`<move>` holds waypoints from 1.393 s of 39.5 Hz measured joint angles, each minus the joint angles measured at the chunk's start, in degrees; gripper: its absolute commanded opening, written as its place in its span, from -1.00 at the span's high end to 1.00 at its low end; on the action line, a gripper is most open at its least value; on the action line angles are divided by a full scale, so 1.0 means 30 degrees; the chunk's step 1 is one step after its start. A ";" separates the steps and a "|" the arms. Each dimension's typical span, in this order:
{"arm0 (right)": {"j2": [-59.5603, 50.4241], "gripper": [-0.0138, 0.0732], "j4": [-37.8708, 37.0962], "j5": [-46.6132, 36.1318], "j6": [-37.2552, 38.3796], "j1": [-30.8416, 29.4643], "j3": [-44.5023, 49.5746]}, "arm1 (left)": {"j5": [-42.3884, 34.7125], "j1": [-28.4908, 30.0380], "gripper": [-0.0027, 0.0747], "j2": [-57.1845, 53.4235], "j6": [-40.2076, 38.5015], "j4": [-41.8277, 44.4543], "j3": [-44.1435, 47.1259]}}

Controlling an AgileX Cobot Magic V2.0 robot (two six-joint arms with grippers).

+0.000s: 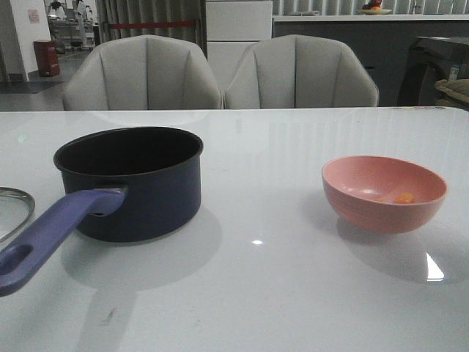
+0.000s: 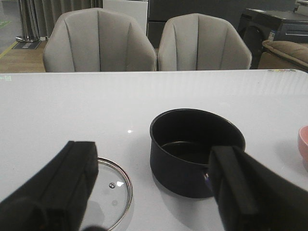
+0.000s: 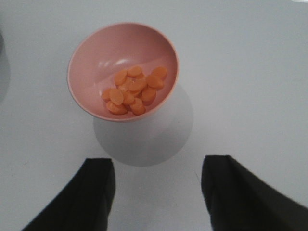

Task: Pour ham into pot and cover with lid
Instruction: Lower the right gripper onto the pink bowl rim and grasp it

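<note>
The dark navy pot (image 1: 132,183) stands on the table's left, its black inside bare and its purple-blue handle (image 1: 51,235) pointing toward the near left. Left of it the glass lid (image 1: 11,209) lies flat, cut by the frame edge. On the right, the pink bowl (image 1: 385,192) holds the orange ham (image 1: 403,197). In the left wrist view my left gripper (image 2: 154,161) is open above the table, with the lid (image 2: 113,192) and pot (image 2: 195,149) ahead of its fingers. My right gripper (image 3: 156,168) is open, short of the bowl (image 3: 110,53) with several ham slices (image 3: 132,89). Neither gripper shows in the front view.
The glossy white table (image 1: 256,293) stretches between pot and bowl. Two grey chairs (image 1: 143,73) (image 1: 300,73) stand behind its far edge. The bowl's rim (image 2: 304,149) shows at the edge of the left wrist view.
</note>
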 measured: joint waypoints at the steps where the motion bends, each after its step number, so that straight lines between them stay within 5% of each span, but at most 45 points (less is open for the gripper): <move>1: 0.0592 -0.48 0.0011 0.0239 0.0000 0.0000 -0.0381 | 0.0000 0.0000 -0.41 0.0000 0.0000 0.0000 0.0000; 31: 1.3750 -0.45 0.1516 0.2365 0.0000 -0.1537 -0.8496 | 0.0000 0.0000 -0.41 0.0000 0.0031 0.0000 0.0000; 43: 1.6265 0.21 0.2518 0.2365 -0.0111 -0.1537 -0.9526 | 0.0000 0.0000 -0.41 0.0000 0.0031 0.0000 0.0000; 55: 1.7212 0.37 0.2786 0.1985 -0.0953 -0.1537 -0.9731 | 0.0000 0.0000 -0.41 0.0000 0.0031 0.0000 0.0000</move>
